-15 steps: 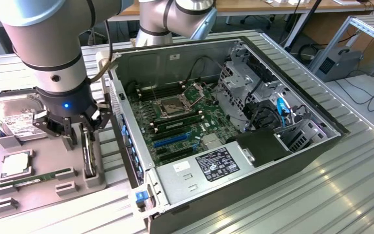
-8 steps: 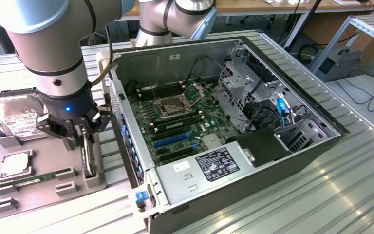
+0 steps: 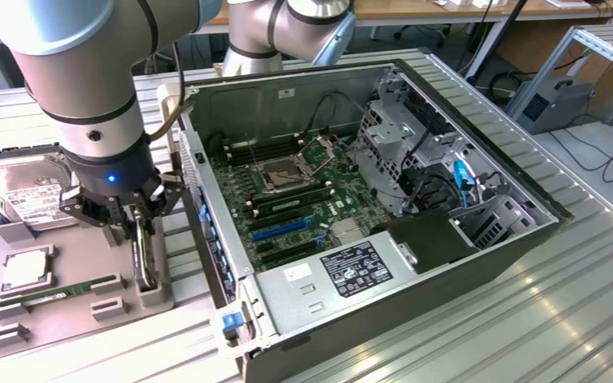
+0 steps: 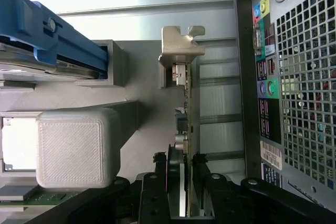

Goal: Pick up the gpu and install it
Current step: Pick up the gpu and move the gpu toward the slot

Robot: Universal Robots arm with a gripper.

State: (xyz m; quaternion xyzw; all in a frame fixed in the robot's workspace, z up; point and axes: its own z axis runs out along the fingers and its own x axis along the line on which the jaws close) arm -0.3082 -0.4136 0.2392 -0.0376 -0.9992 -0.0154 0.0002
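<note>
Pick-up stage here, and nothing is installed yet. The gpu (image 3: 149,267) stands on its long edge in a slot of the grey parts holder (image 3: 73,239), which sits on the counter (image 3: 562,319) at the exterior view's left of the open computer case (image 3: 274,104).

The end effector (image 3: 144,239) is down over the card. In the wrist view the end effector (image 4: 182,162) straddles the gpu (image 4: 192,98). Its jaws are part shut, one on each face of the board. So I read it as clamped and holding the card. The pale metal bracket (image 4: 178,51) sits at the card's far end, away from the jaws.

A green RAM stick (image 3: 57,294) lies in its own groove of the holder. The hard drive (image 3: 25,191) leans at the far end. Both are apart from the end effector.

Inside the case, the motherboard (image 3: 296,207) lies exposed, with its blue expansion slots (image 3: 280,231) free.

My judgement is that the grasp is the step in hand. It calls for an even pinch on both faces of a thin board, squarely, so the card does not tilt in its slot. Getting it out calls for a straight pull along the slot walls.
</note>
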